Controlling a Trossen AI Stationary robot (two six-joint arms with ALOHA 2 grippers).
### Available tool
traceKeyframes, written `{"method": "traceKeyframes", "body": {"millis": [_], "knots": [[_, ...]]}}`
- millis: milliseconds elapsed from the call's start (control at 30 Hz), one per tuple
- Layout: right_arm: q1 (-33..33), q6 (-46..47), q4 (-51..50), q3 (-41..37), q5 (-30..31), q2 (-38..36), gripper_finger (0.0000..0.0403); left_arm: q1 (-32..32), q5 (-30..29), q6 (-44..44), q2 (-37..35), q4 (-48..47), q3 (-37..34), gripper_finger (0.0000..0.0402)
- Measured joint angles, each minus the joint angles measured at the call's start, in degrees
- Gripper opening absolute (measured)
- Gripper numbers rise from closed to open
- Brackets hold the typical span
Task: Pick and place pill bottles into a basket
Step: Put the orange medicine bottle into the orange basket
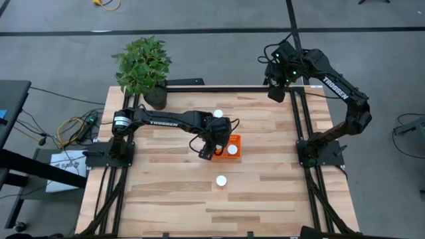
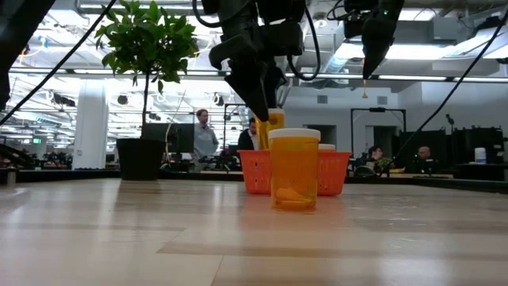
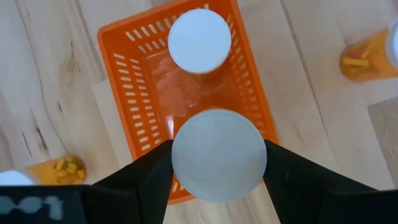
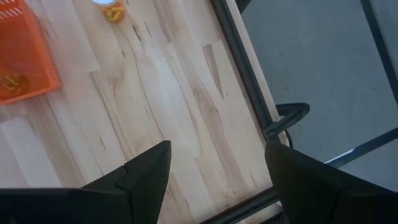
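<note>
Your left claw point(image 3: 217, 165) pinches a pill bottle point(image 3: 218, 155) over the basket point(image 3: 122, 68), mid-bench; one capped bottle point(image 3: 199, 40) stands inside. Another bottle point(image 1: 221, 180) stands at 6 o'clock. Right claw point(image 4: 217, 165) spread, 2 o'clock corner.

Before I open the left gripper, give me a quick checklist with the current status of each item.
1. Left gripper shut on the held bottle: ok.
2. Held bottle above the basket opening: ok by the left wrist view, though near one end wall.
3. Room inside the basket: ok; one bottle in the basket sits at the other end.
4. Drop height: low; the fingers are a short way above the basket.
5. Right gripper parked at the table's far right corner, away from the basket: ok.
6. Remaining work: two bottles on the table.
</note>
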Motion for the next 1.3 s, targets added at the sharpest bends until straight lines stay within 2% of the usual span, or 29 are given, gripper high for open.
{"method": "traceKeyframes", "body": {"millis": [333,600,967,1300], "knots": [[0.00,0.08,-0.02,0.00,0.00,0.01,0.0256,0.00,-0.51,0.06,-0.02,0.46,0.00,0.0215],[0.07,0.12,-0.49,0.00,0.00,0.01,0.0256,0.00,3.34,-0.36,2.91,0.87,-0.04,0.0215],[0.15,0.08,-0.83,0.00,-0.01,0.01,0.0256,0.00,2.55,-1.41,2.80,1.52,0.35,0.0216],[0.15,0.08,-0.66,0.00,-0.02,0.01,0.0256,0.02,2.55,-1.47,2.80,1.38,0.35,0.0251]]}}
